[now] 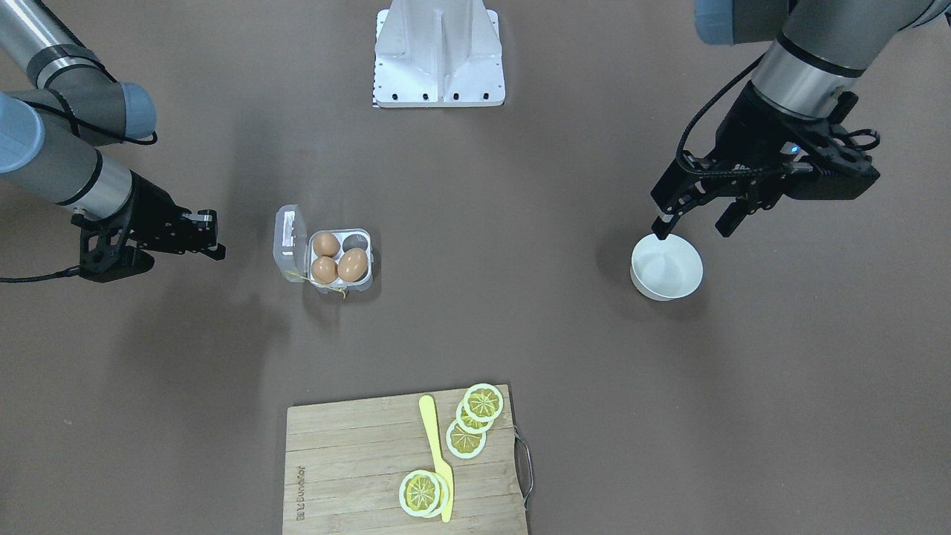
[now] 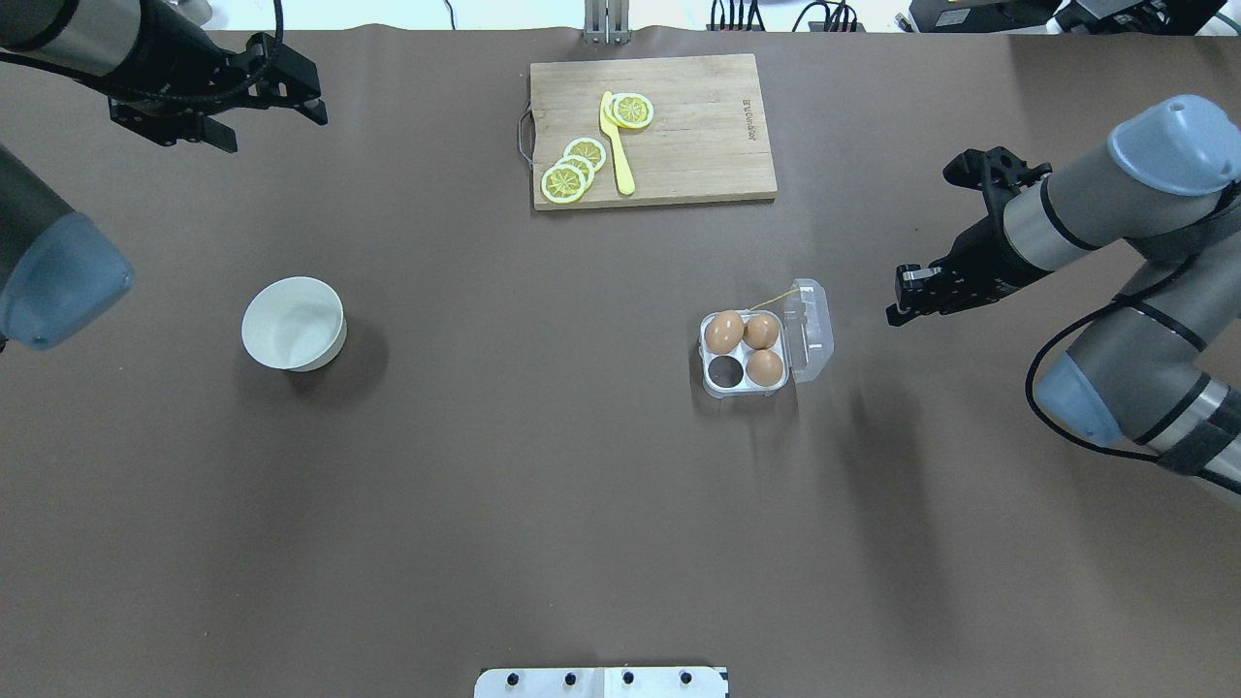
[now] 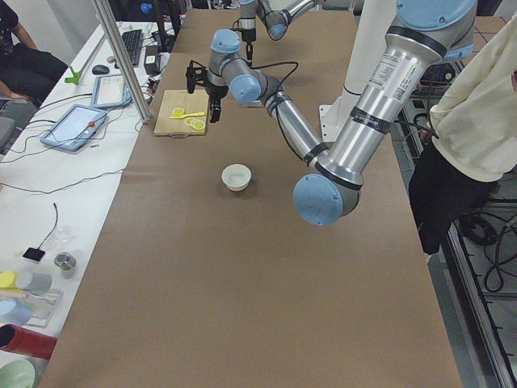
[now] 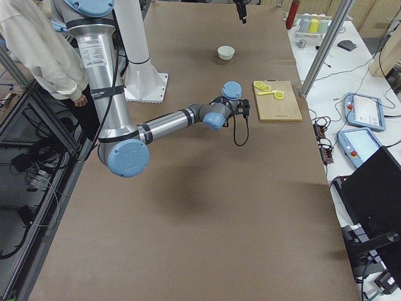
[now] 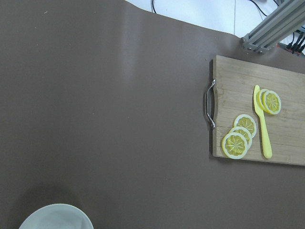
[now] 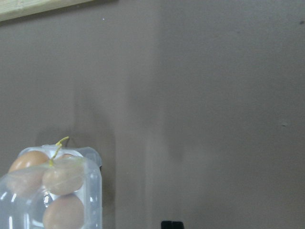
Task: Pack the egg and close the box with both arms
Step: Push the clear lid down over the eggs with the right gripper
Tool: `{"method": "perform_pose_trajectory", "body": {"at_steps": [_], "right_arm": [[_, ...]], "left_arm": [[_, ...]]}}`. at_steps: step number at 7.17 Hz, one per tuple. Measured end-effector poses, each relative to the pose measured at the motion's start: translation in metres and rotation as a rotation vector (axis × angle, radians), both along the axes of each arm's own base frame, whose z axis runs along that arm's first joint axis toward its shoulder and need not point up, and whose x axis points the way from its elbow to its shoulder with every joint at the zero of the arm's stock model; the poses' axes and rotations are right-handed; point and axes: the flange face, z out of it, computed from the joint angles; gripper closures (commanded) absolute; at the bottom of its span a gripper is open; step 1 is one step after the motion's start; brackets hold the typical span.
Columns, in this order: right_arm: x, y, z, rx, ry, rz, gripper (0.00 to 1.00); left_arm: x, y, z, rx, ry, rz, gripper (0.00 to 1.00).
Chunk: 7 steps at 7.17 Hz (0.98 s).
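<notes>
Across the desk (image 2: 543, 504) we see the left arm (image 1: 810, 52) reaching far out and high, its wrist bent downward; the left pincer (image 1: 695, 225) is spread wide and holds nothing. The right arm (image 2: 1096, 213) folds at the elbow and points toward the box, and the right pincer (image 1: 210, 234) looks drawn together, empty, away from the lid. The board (image 2: 698, 126) bears a burnt-in brand mark we cannot read. The bowl (image 2: 257, 310) stands on the left arm's side. The box (image 2: 816, 330) lies open, lid flipped toward the right arm. Three eggs (image 2: 724, 333) fill three cells.
</notes>
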Motion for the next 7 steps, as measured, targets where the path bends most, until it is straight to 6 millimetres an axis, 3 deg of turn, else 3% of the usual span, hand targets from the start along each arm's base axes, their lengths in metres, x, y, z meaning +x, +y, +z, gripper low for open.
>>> {"method": "perform_pose_trajectory", "body": {"at_steps": [3, 6, 7], "right_arm": [[-0.044, 0.002, -0.037, -0.004, -0.02, 0.003, 1.0], [-0.094, 0.008, -0.105, -0.031, -0.08, 0.005, 1.0], [-0.114, 0.013, -0.125, -0.026, -0.091, 0.016, 0.76]], "left_arm": [[-0.002, -0.001, 0.006, -0.004, -0.007, -0.001, 0.03], [-0.002, -0.003, 0.011, -0.011, -0.014, -0.001, 0.03], [-0.002, -0.003, 0.016, -0.014, -0.019, 0.001, 0.03]]}}
